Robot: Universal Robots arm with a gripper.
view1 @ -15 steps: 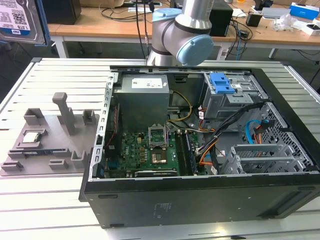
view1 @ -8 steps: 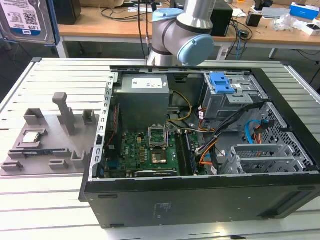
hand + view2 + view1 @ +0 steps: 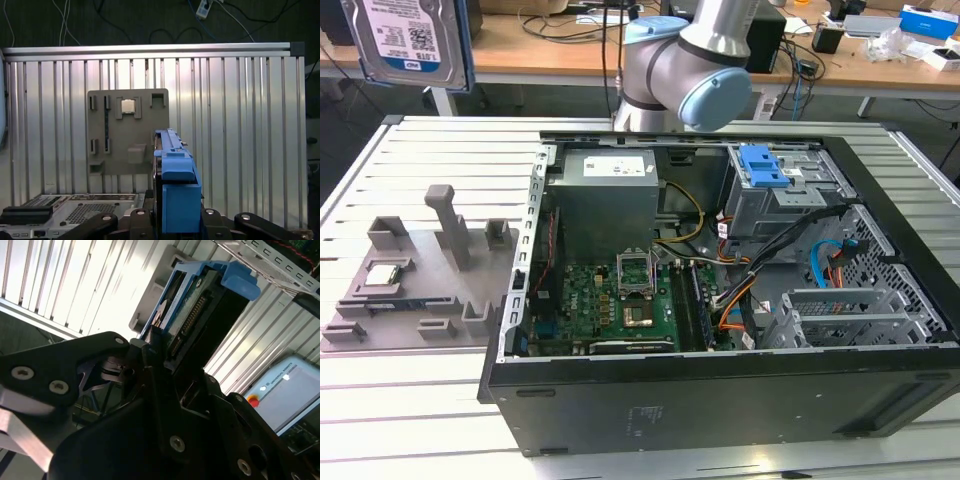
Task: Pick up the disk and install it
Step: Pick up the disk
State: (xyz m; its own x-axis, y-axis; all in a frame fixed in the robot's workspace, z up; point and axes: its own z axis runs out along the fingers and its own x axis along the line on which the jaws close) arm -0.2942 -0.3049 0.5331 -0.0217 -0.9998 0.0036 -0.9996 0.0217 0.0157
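- Blue-framed silver disk (image 3: 408,40), exterior view: it hangs high at the exterior view's far left, label face toward the camera. It is clear above the slatted metal table (image 3: 430,150) and well apart from the open computer case (image 3: 720,400). The robot arm (image 3: 685,60) rises behind the case.
- Same view: a grey fixture plate (image 3: 420,300) lies on the table, to the exterior view's left of the case. A small square processor chip (image 3: 385,274) is seated in it. A blue ribbed latch (image 3: 765,165) sits on the drive cage inside the case.
- Second wrist view: the gripper (image 3: 175,360) is closed onto the disk (image 3: 200,320). Its black fingers (image 3: 156,347) are pressed against the end with the connector row, and the blue frame wraps the disk's edges.
- First wrist view: the disk (image 3: 176,170) is seen edge-on and upright, rising from the gripper's black body. Beneath it are the slatted table, the fixture plate (image 3: 127,150) with the chip (image 3: 128,106), and a corner of the case (image 3: 65,210).
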